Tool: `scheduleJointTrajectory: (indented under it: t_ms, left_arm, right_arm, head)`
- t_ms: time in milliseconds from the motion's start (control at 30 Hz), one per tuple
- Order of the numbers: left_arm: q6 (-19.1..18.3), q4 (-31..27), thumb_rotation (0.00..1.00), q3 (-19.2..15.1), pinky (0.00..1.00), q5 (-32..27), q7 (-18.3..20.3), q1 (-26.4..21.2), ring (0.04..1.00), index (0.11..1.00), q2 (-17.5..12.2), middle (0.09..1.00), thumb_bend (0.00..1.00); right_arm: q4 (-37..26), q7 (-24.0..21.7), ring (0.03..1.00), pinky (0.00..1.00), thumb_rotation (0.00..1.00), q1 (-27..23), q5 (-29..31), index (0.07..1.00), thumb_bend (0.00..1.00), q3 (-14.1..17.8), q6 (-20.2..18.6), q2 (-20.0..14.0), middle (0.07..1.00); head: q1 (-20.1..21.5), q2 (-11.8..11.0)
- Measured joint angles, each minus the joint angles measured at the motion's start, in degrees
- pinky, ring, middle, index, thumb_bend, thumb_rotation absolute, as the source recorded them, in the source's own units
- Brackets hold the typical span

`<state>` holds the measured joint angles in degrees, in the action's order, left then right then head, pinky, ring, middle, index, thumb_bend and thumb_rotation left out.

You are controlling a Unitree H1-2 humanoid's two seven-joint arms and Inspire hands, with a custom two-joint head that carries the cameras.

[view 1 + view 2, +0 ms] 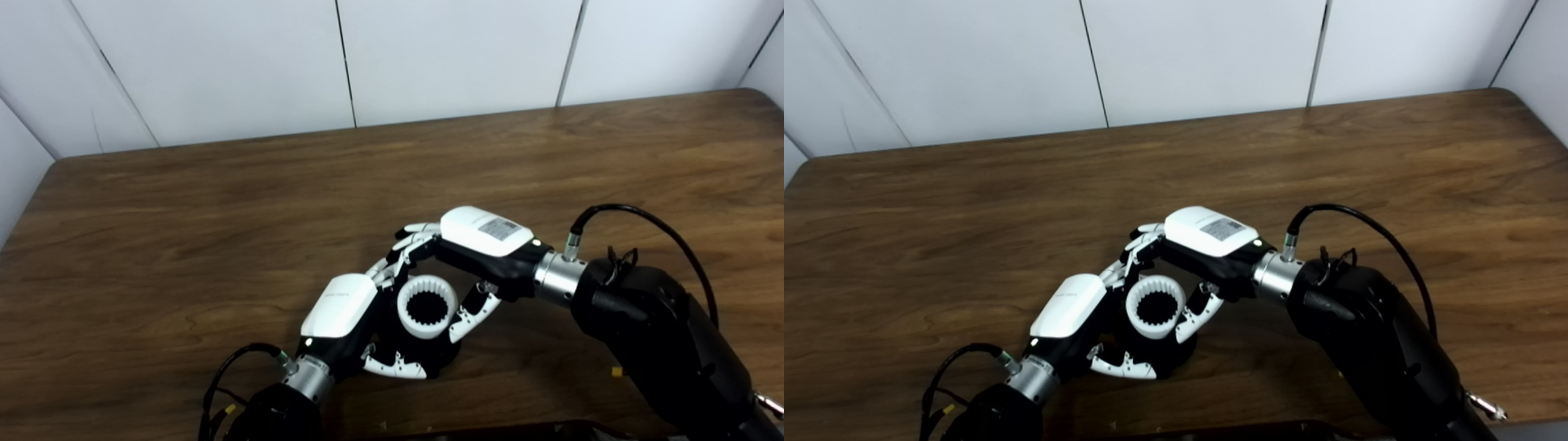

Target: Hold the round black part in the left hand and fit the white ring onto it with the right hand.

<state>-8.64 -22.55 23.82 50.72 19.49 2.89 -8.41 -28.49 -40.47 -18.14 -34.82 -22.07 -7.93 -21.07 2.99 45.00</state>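
We judge the fit nearly done: our left hand (343, 315) grips the round black part (438, 358) low over the tabletop (184, 245), the white ring (427, 306) sits on top, our right hand (484, 245) closed around it, full seating left unconfirmed

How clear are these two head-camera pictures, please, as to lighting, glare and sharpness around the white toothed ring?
Left eye view: soft, even light, a pale sheen on the far brown wooden table, the white toothed ring slightly soft though its teeth read. Right eye view: the same softness; the round black part merges with dark shadow under the left hand and right hand.
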Motion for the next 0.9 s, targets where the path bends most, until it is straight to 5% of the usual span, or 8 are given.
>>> scheduleJointTrajectory:
  t_ms: [900]
  left_arm:
    - [-0.9,-0.3,0.31,0.0,0.78,0.2,1.0,-0.3,0.962,0.730,0.0,0.925,0.87]
  right_arm:
    - [1.1,2.7,0.919,0.86,0.15,2.3,-0.4,0.491,0.52,-0.2,1.1,0.0,0.814]
  head:
    - [0.1,0.8]
